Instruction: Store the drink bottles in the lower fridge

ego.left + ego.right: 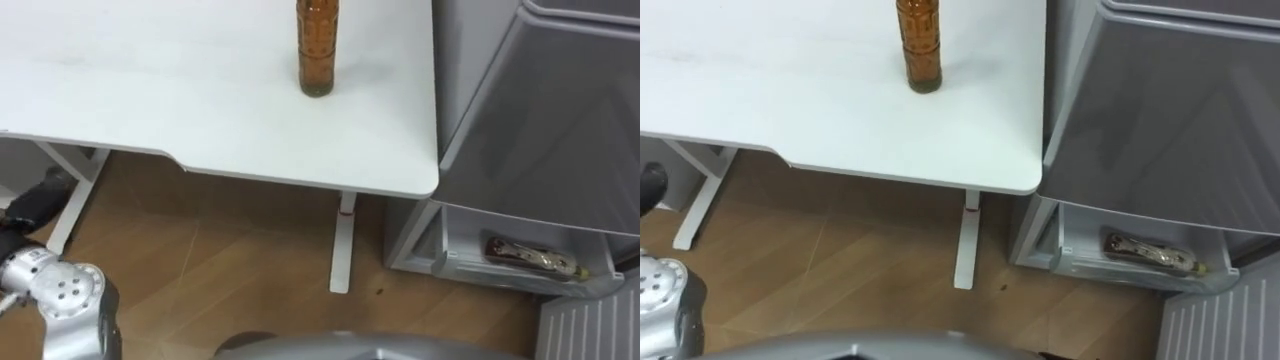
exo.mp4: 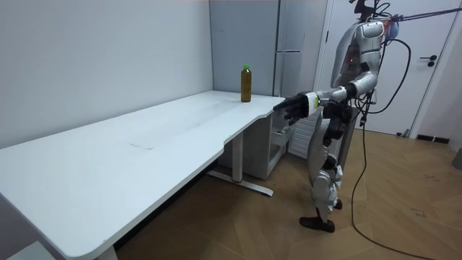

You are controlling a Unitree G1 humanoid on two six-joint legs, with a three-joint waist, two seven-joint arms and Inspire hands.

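Observation:
A brown drink bottle (image 1: 318, 50) (image 1: 919, 45) stands upright on the white table (image 1: 150, 90), near its far right corner; in the room view it has a green cap (image 2: 246, 83). To the right is the grey fridge (image 1: 540, 110) (image 2: 289, 43) with its lower drawer (image 1: 455, 262) pulled out. A second bottle (image 1: 530, 258) (image 1: 1150, 252) lies on its side in that drawer. My left hand (image 1: 40, 195) (image 2: 291, 108) is held out low, in front of the table's near edge, with relaxed fingers and nothing in it. It is well short of the standing bottle.
I stand at the table's end, facing the fridge corner. A white table leg (image 1: 342, 245) meets the wooden floor just left of the drawer. The table's front edge curves inward at the left (image 1: 170, 155). A ribbed white panel (image 1: 590, 325) lies at the lower right.

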